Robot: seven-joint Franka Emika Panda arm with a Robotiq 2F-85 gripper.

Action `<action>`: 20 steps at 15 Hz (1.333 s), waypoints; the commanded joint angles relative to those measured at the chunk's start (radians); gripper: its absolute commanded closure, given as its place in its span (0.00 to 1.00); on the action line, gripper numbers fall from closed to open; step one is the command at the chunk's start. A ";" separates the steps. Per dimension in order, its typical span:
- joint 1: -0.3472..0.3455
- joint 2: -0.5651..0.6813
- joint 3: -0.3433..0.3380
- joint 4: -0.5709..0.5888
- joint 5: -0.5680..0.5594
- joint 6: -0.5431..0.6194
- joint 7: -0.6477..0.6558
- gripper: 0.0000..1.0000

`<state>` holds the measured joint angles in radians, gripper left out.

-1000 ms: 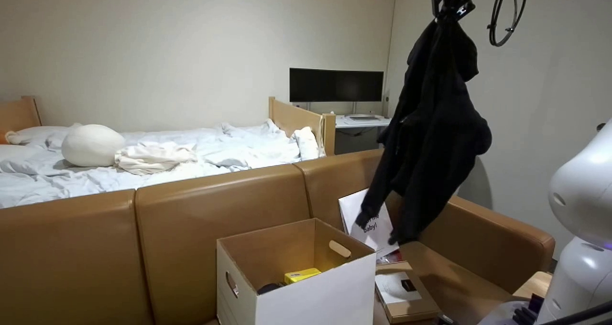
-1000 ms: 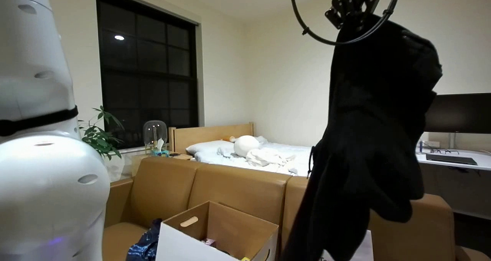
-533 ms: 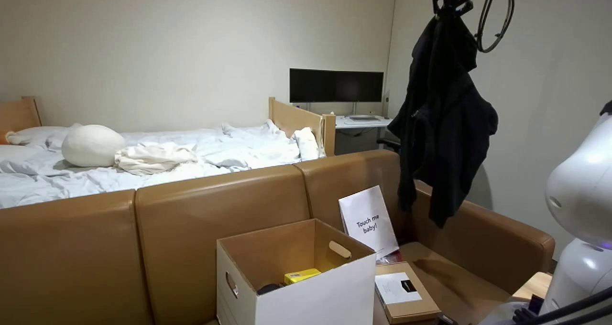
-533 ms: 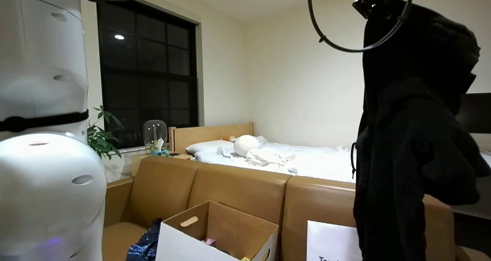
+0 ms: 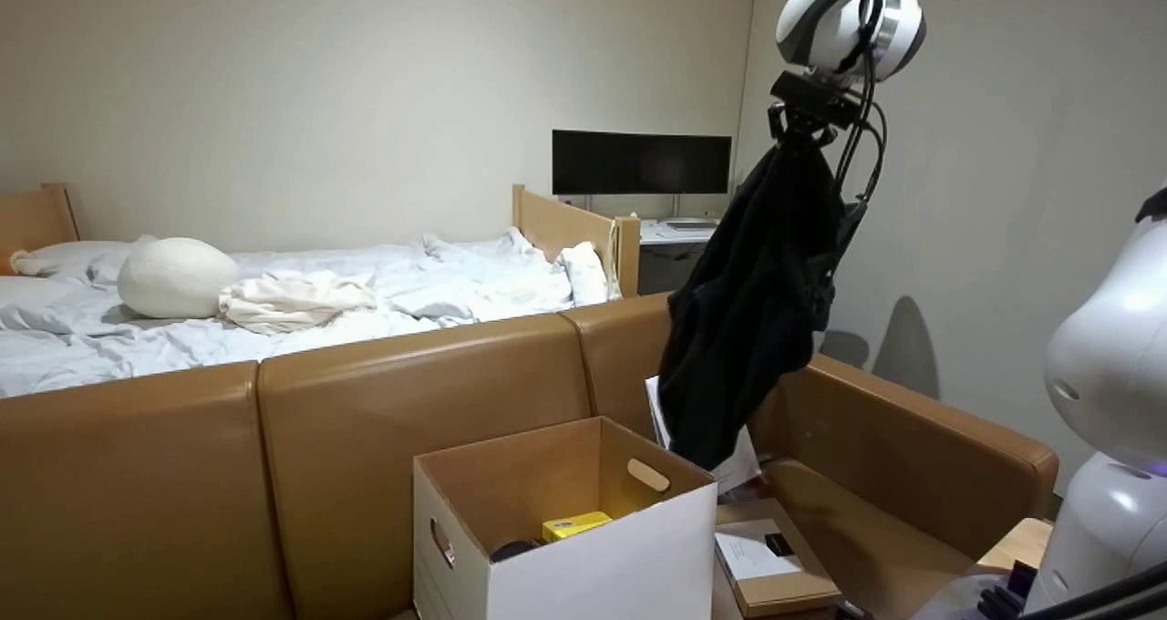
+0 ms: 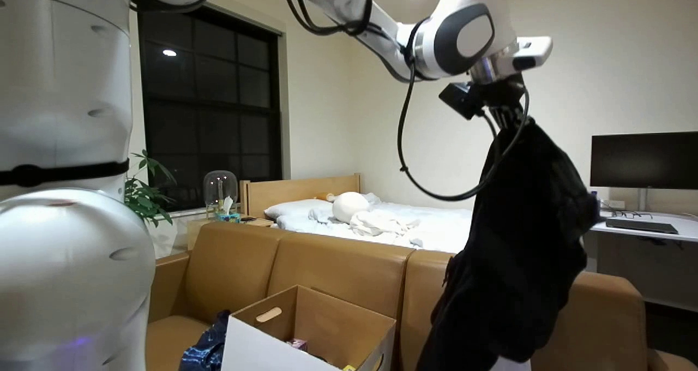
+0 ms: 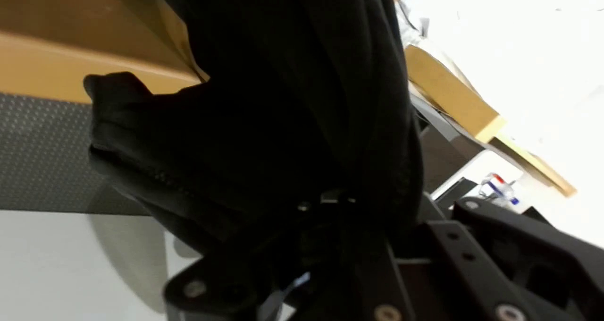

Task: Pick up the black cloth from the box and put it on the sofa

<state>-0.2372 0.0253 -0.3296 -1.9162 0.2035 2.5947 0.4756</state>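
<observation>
One black cloth [image 5: 743, 315] is pinched aloft by the tool [image 5: 801, 136] – transfer stage, seemingly, lowering onto the sofa [image 5: 424, 392] needed next

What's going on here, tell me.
A robot arm has a black cloth gripped in its jaws, hanging below them. The cloth is out of the white box, in which a yellow item lies, and meant for the sofa. It is not let go yet; whether its lower end touches anything, I cannot tell.
</observation>
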 commanded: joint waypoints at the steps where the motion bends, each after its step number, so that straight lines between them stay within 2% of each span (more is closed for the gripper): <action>1: -0.018 -0.041 0.008 -0.192 -0.029 0.138 0.125 0.95; 5: -0.021 -0.008 -0.031 -0.273 -0.115 0.144 0.224 0.95; 8: -0.035 -0.005 -0.025 -0.308 -0.132 0.125 0.251 0.95; 9: -0.030 -0.038 -0.014 -0.322 -0.096 0.120 0.220 0.95; 10: -0.039 0.021 -0.020 -0.301 -0.101 0.125 0.199 0.95; 11: -0.038 0.022 -0.019 -0.302 -0.101 0.123 0.199 0.92; 14: -0.037 0.035 -0.019 -0.303 -0.101 0.123 0.200 0.92; 15: -0.036 0.037 -0.019 -0.303 -0.101 0.123 0.200 0.95; 18: -0.040 0.211 -0.004 -0.153 -0.043 -0.070 0.160 0.95; 20: -0.042 0.309 0.005 -0.077 -0.034 -0.142 0.155 0.95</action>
<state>-0.2622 0.1801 -0.3464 -2.1336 0.1251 2.5450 0.6723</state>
